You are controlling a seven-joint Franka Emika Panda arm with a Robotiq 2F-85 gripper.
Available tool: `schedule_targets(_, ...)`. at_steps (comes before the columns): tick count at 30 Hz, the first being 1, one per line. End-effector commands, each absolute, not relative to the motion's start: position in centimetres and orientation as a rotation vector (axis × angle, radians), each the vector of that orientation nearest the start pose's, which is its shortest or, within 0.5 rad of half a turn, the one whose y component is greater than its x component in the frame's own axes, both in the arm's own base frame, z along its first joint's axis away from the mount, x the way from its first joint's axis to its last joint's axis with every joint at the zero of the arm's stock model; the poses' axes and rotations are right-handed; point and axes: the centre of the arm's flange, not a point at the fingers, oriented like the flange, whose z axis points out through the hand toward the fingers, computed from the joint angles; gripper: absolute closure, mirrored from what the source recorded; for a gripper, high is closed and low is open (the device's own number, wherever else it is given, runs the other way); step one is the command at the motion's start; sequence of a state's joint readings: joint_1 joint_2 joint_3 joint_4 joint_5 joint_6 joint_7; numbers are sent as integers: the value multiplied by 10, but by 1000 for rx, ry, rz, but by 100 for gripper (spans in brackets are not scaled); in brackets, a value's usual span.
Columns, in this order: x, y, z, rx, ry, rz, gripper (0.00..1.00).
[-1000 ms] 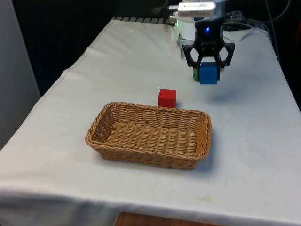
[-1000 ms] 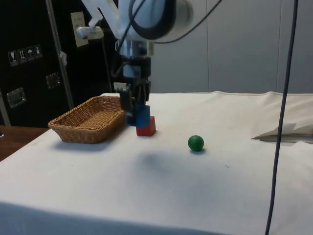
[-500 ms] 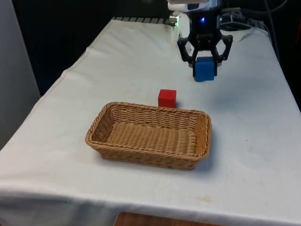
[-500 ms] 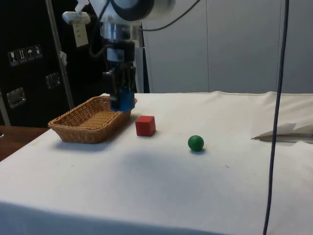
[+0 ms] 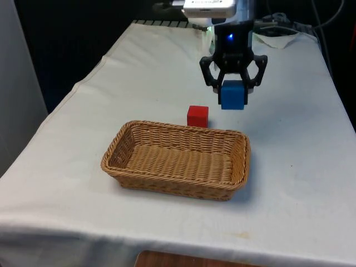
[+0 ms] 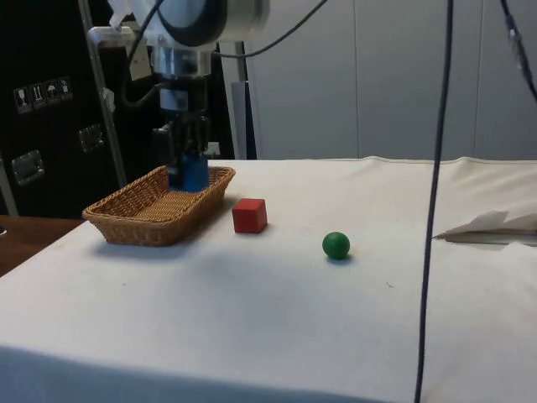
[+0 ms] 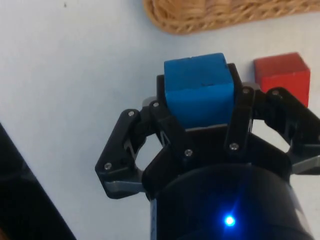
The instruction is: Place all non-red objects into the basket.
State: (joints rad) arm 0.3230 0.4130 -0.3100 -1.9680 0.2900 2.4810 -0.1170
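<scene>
My gripper [image 5: 232, 97] is shut on a blue cube [image 5: 232, 94] and holds it in the air, just to the front view's right of the red cube [image 5: 197, 115] and beyond the far rim of the wicker basket [image 5: 240, 161]. From the side, the blue cube [image 6: 187, 172] hangs by the basket [image 6: 126, 222] at its end nearer the red cube [image 6: 249, 215]. A green ball [image 6: 336, 245] lies on the cloth past the red cube. The wrist view has the blue cube [image 7: 199, 90] between the fingers, the red cube [image 7: 280, 75] beside it and the basket rim [image 7: 215, 15] ahead.
The basket holds nothing. A folded white sheet [image 6: 495, 225] lies at the side view's right. A dark cable [image 6: 432, 168] hangs down in front of the side camera. Cables and papers [image 5: 283, 33] sit at the table's far end.
The gripper has carried the blue cube towards the basket: to the front view's left and nearer the camera, and in the side view from beside the red cube over to the basket's end.
</scene>
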Motion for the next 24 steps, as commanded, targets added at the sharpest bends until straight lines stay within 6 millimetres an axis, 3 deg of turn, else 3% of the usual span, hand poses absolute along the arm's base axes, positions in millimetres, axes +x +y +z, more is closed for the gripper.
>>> schedule_targets(1,632,15,280,-3062,83,-193,98)
schedule_targets(15,670,-11,278,-3089,95,-218,98)
schedule_targets(24,698,-25,259,-3099,102,-236,98)
